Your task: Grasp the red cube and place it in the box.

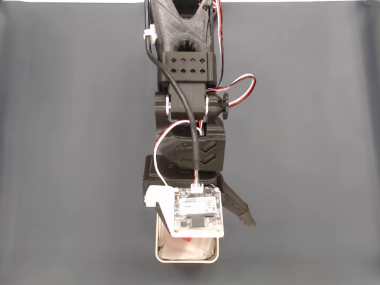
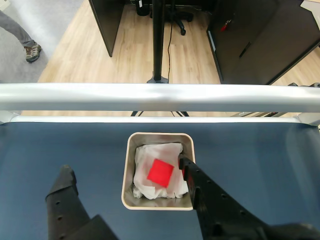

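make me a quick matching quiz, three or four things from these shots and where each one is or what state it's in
Things:
1. cube
2. box
3. gripper
4. rail

States or places:
a. open, one of its fingers left of the box in the wrist view
b. lying on white paper
c. silver, across the table's far edge
d. pale rim, on the dark table

Pairs: 1-b, 2-d, 3-a, 4-c

Red cube point(image 2: 160, 173) lying in box point(image 2: 127, 165), gripper point(image 2: 125, 167) spread wide above
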`<state>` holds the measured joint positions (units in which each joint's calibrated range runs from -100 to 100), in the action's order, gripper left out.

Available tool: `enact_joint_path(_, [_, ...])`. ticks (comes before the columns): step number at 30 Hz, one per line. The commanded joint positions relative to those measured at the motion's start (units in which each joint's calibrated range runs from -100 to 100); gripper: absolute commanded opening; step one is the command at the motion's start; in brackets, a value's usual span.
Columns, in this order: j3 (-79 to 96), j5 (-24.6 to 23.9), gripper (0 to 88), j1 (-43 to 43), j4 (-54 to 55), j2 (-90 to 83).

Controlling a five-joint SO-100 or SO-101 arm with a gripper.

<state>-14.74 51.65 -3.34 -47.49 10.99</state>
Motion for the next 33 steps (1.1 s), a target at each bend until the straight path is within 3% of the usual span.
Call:
enact_joint_path(1, [-2.1, 0.4, 47.0, -0.4, 0.5, -2.8])
enact_joint_path(25, [-0.4, 0.0, 46.5, -0.6, 0.6, -4.5])
enact_joint_path(30, [-0.3, 0.0, 43.1, -0.6, 0.4, -4.8])
enact_joint_path(33, [0.7, -0.1, 32.9, -0.4, 0.4, -5.7])
